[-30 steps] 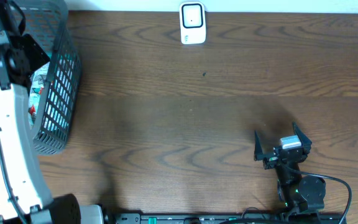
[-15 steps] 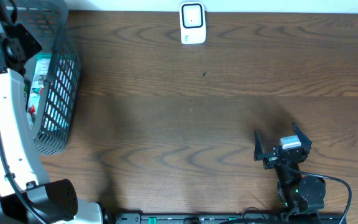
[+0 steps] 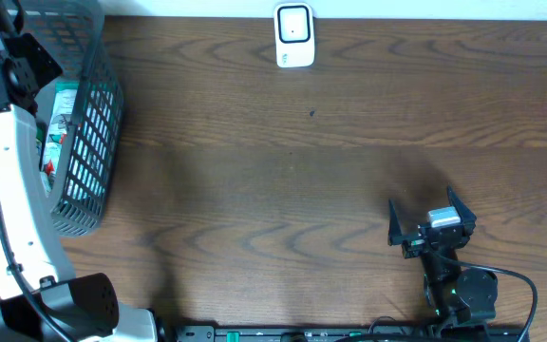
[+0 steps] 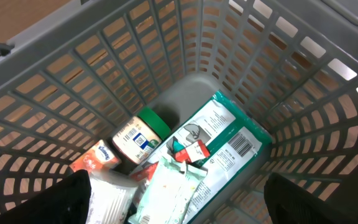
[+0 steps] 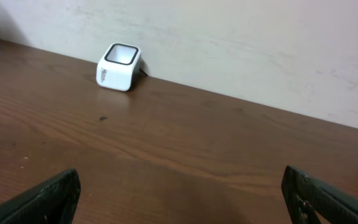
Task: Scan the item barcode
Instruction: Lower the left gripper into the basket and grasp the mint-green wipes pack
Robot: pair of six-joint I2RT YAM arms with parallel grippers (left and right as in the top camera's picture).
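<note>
The grey mesh basket [image 3: 91,142] stands at the table's left edge and holds several items. In the left wrist view a white packet with a green edge and a barcode [image 4: 229,146] lies beside a small jar with a green lid [image 4: 138,134] and red and white packets [image 4: 166,186]. My left gripper [image 4: 179,208] hangs open above these items, touching none of them. The white scanner [image 3: 293,36] sits at the far middle of the table, also seen from the right wrist [image 5: 118,66]. My right gripper [image 3: 424,214] stands open and empty low over the near right table.
The left arm [image 3: 8,209] covers the basket's left side in the overhead view. The basket walls [image 4: 104,74] rise all round the items. A pale wall [image 5: 229,37] runs behind the scanner. Bare brown wood [image 3: 283,190] lies between basket and right gripper.
The left wrist has shifted slightly over the basket, so more of the green-edged packet shows in the overhead view. The right arm has not moved.
</note>
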